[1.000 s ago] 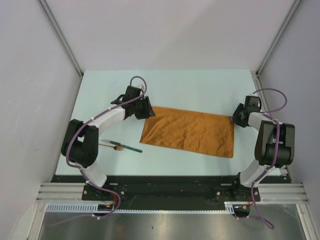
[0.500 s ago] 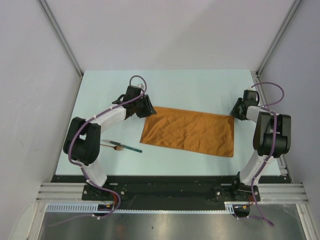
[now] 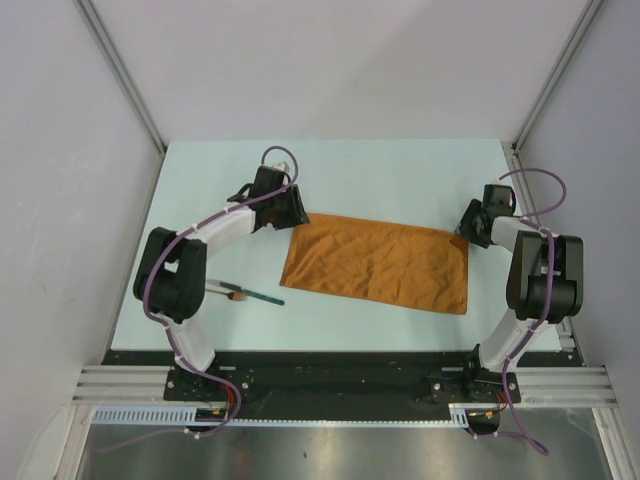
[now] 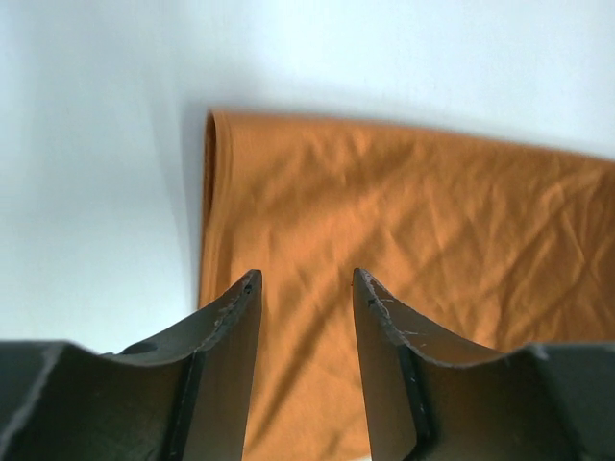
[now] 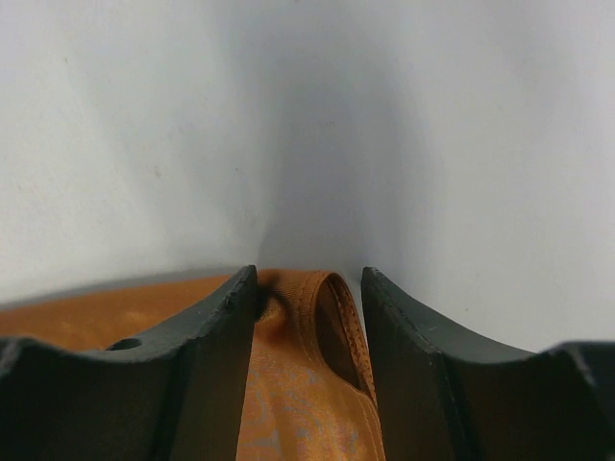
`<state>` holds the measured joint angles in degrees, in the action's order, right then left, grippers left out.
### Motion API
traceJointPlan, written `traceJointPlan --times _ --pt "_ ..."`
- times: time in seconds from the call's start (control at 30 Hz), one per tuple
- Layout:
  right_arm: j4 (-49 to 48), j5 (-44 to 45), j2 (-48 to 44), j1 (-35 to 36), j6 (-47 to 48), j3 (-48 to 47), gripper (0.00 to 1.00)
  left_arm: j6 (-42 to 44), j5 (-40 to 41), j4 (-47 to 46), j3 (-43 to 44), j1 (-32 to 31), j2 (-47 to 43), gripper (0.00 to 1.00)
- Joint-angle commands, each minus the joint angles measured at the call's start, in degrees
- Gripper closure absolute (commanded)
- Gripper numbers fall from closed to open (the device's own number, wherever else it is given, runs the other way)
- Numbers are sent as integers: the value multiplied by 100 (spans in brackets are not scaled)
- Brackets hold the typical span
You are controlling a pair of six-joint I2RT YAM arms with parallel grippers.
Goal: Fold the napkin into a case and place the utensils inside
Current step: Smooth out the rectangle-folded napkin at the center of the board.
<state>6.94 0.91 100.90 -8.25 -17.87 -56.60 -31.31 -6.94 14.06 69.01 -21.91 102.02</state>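
The rust-orange napkin [image 3: 375,262] lies on the table as a wide folded rectangle. My left gripper [image 3: 297,214] is open at its far left corner; in the left wrist view the gripper [image 4: 306,277] hovers over the napkin [image 4: 413,211] with nothing between the jaws. My right gripper [image 3: 467,229] is at the far right corner; in the right wrist view the gripper [image 5: 309,277] stands open around a loose looped corner of the napkin [image 5: 303,384]. The utensils lie left of the napkin: a teal-handled piece [image 3: 262,295] and a pale wooden one with a brown end [image 3: 226,291].
The pale table [image 3: 380,175] is bordered by grey walls at the back and sides and a black rail [image 3: 330,365] at the near edge, where the arm bases stand.
Both grippers have shifted slightly toward the back of the table at the napkin's far corners. The napkin and utensils have not moved.
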Motion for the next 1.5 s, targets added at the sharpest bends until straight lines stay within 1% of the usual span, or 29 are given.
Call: traceJointPlan --times 0.0,0.07,0.1,0.2,0.23,0.27,0.4,0.5,0.57,0.6,0.63,0.67,0.77,0.87,0.9,0.97,1.07,1.1,1.17,1.27,1.43,1.47 --pt "220 138 -220 8 29 9 47 792 194 53 788 178 563 52" --pt "273 103 -203 -10 38 -18 47 951 27 323 1287 275 853 55" --pt "290 85 -194 -27 29 -35 47 969 -70 299 1368 380 1072 57" --pt "308 94 -255 -63 55 -27 47 1021 -483 140 1527 538 1346 58" --pt "282 85 -264 -63 73 -18 48 1109 -579 106 1553 556 1391 60" --pt "264 76 -273 -63 73 -9 48 1170 -676 27 1589 556 1408 60" --pt "334 94 -203 -89 82 -18 54 1312 -677 35 1721 565 1470 61" --pt "352 77 -255 -80 82 -18 56 1224 -764 -35 1738 565 1549 61" --pt "343 94 -378 -89 91 0 53 1171 -852 -193 1651 574 1602 59" --pt "343 103 -422 -98 91 0 44 1128 -1001 -272 1616 574 1619 58" --pt "361 85 -501 -98 91 8 39 1101 -1089 -421 1546 574 1646 58" --pt "387 85 -545 -89 73 17 37 1083 -1142 -483 1519 583 1646 57" --pt "509 138 -738 -63 21 43 37 969 -1345 -703 1422 583 1655 58" --pt "563 85 -826 -71 3 167 40 960 -1337 -686 1439 583 1707 58" --pt "554 68 -835 -71 3 193 43 969 -1310 -642 1448 583 1725 58" --pt "519 32 -862 -89 3 281 45 978 -1161 -520 1518 583 1786 58" --pt "449 -12 -897 -115 11 342 49 908 -1047 -378 1571 583 1830 56" --pt "431 -29 -897 -115 11 351 53 890 -1046 -361 1580 583 1857 55" --pt "387 -29 -853 -159 11 334 55 829 -1055 -361 1580 583 1883 55" --pt "273 -266 -765 -247 3 351 56 758 -1204 -431 1536 592 1883 55" --pt "71 -424 -607 -273 20 299 66 705 -1354 -501 1554 600 1910 57" --pt "71 -425 -598 -282 3 281 70 679 -1380 -510 1554 600 1918 58"
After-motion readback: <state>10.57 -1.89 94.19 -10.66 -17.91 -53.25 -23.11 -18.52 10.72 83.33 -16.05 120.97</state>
